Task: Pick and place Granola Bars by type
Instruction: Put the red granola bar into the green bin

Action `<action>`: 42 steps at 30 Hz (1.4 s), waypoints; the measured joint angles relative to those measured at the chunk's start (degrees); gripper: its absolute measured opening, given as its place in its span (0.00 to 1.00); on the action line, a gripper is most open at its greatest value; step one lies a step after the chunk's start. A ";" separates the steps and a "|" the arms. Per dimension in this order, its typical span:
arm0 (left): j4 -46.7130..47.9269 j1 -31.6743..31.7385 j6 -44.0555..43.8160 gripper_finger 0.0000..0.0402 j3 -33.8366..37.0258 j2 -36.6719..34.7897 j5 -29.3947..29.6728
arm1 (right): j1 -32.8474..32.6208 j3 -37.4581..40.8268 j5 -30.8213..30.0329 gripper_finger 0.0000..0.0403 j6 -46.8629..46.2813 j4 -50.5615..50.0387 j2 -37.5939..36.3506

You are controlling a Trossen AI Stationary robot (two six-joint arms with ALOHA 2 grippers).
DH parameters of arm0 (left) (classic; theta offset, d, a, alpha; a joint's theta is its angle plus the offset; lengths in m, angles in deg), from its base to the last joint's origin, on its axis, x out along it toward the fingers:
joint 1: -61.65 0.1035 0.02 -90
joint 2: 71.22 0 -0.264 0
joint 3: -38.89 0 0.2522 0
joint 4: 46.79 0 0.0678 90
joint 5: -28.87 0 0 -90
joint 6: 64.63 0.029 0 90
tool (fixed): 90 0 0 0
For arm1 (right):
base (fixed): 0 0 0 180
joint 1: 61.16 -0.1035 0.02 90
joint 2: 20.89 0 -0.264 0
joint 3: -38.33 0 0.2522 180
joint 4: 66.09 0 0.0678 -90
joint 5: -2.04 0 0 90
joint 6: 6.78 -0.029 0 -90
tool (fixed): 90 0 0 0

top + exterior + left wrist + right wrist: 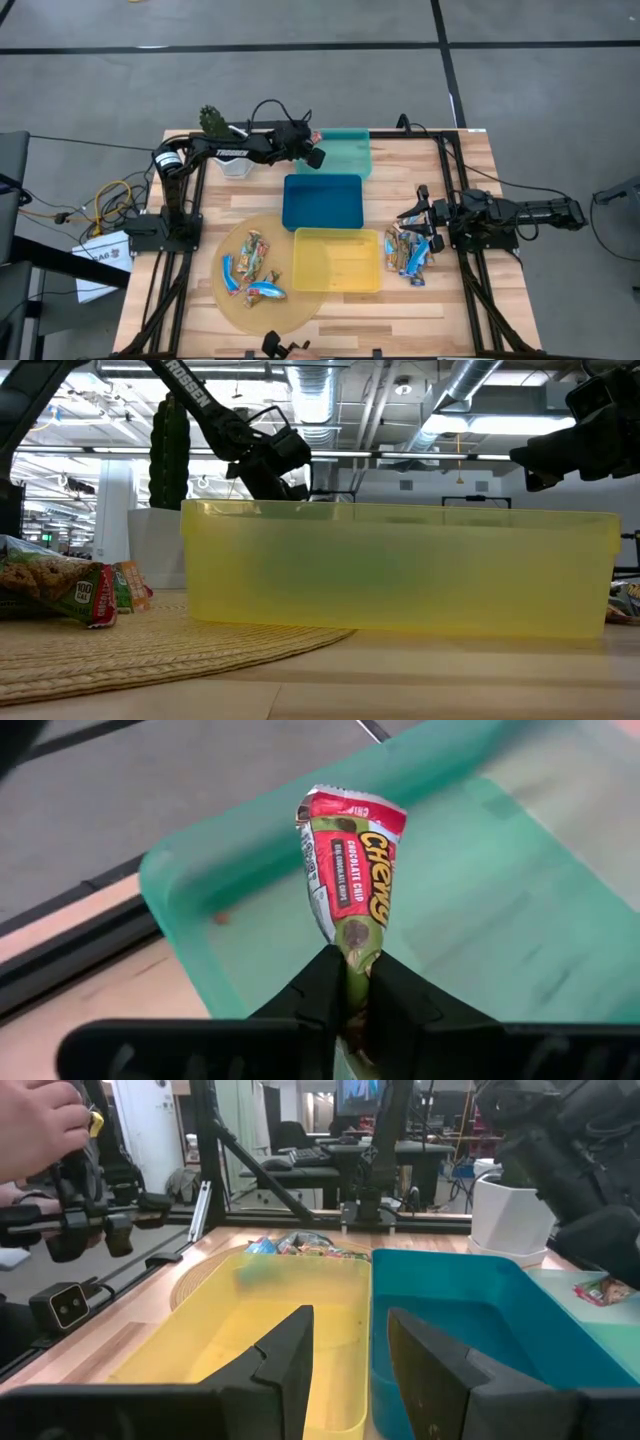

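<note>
The wooden table [455, 300] sat on a grey floor, with a round woven mat [232, 300] under loose granola bars [252, 268] and a yellow tray [337, 260] beside a blue tray [322, 200]. The left arm reached across the far side, its left gripper [357, 982] over the teal tray [500, 910], jaws pinched nearly closed on the end of a red-and-green bar [352, 870] whose long axis ran straight out from the fingertips. The right gripper [348, 1342] hovered near more bars [410, 252], jaws parted and holding nothing.
</note>
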 joint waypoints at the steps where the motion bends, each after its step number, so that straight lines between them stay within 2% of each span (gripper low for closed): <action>1: 0.12 0.01 -0.01 0.13 0.00 0.00 0.08 | 0.01 0.01 0.00 0.31 -0.01 0.00 -0.01; 9: 0.39 0.23 -1.15 0.26 0.00 0.00 0.61 | 0.00 0.00 0.00 0.31 0.00 0.00 0.01; 18: -0.77 0.12 -0.38 0.30 0.00 -0.02 -0.34 | -0.01 0.01 0.00 0.31 0.00 0.00 -0.01; 28: -6.15 -2.90 7.27 0.30 0.00 -1.40 -6.63 | 0.02 0.00 0.02 0.31 0.00 0.00 -0.01; 32: -6.10 -5.27 11.85 0.30 0.00 -4.03 -6.35 | -0.01 0.01 0.00 0.31 0.00 0.00 -0.01; 36: -5.13 -8.53 16.35 0.30 0.56 -7.81 -3.51 | 0.02 0.01 0.01 0.31 0.00 0.00 0.00; 42: -3.55 -14.60 25.54 0.30 4.38 -13.68 -2.55 | 0.01 -0.02 0.02 0.31 0.00 0.00 0.01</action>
